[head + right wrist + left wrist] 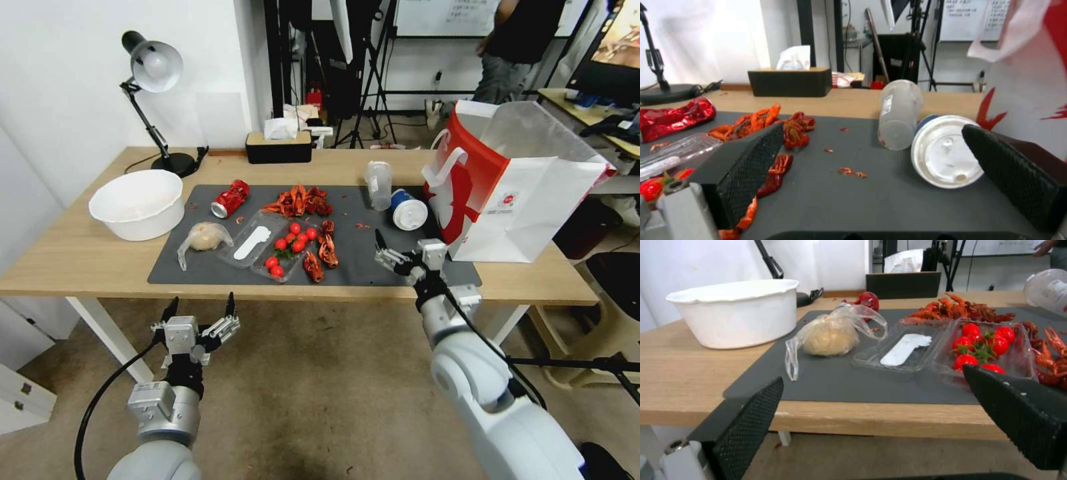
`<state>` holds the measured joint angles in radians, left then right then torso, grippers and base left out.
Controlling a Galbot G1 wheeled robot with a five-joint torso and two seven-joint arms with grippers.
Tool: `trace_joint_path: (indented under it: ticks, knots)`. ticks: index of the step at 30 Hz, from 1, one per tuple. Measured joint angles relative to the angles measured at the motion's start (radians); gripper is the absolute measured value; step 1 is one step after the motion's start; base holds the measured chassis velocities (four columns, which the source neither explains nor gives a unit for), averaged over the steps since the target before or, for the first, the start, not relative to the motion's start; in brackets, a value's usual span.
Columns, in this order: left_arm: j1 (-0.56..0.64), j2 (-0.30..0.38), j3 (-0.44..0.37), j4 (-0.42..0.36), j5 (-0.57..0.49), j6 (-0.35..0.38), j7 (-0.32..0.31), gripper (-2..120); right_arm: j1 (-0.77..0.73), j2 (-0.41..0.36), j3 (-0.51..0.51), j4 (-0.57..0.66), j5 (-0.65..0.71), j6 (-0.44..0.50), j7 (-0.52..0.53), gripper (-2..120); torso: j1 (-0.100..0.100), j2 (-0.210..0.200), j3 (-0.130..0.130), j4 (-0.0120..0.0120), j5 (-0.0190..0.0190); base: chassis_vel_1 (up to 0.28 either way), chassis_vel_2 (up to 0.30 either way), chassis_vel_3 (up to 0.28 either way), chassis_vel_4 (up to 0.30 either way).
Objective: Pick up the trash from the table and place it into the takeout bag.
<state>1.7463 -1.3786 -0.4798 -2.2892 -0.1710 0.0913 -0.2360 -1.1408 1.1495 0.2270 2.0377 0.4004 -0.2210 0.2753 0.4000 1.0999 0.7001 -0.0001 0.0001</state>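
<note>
The light-wood tabletop [80, 257] carries a dark grey mat [200, 267]. At its right end stands the takeout bag [533, 213], white with red side panels, its mouth open and tilted up. A large white bowl [137, 203] sits off the mat's left edge.

The right gripper [393, 257] hovers over the mat's front right corner, just left of the bag, jaws spread apart and empty. The left gripper [198, 313] hangs in front of the tabletop's near edge, below the mat, jaws also wide apart with nothing between them.

On the mat, the blue cup with white lid [408, 210] lies on its side right beside the bag, its lid facing the right gripper. The clear plastic cup [379, 183] lies touching it on the left. The clear-wrapped pale lump [203, 237] rests near the mat's left end, with the crushed red can [230, 199] behind it. Between them and the cups are a clear tray [257, 243] with cherry tomatoes [293, 240], and red crayfish shells [300, 200].
</note>
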Motion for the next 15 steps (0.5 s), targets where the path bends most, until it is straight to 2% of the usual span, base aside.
trace_joint_path:
  ticks: [5, 15]
  knots:
    - [0.001, -0.006, 0.005, 0.000, 0.003, 0.000, 0.000, 100, 0.095, -0.034, -0.027, -0.053, 0.064, -0.039, 0.007, 100, 0.000, 0.000, 0.000, 0.0000, 0.0000, 0.000, 0.000, 0.000, 0.000]
    - [0.008, -0.009, -0.005, 0.000, 0.005, -0.001, 0.000, 100, 0.215, -0.064, -0.083, -0.137, 0.107, -0.102, 0.016, 100, 0.000, 0.000, 0.000, 0.0001, 0.0000, 0.000, 0.000, 0.000, 0.000]
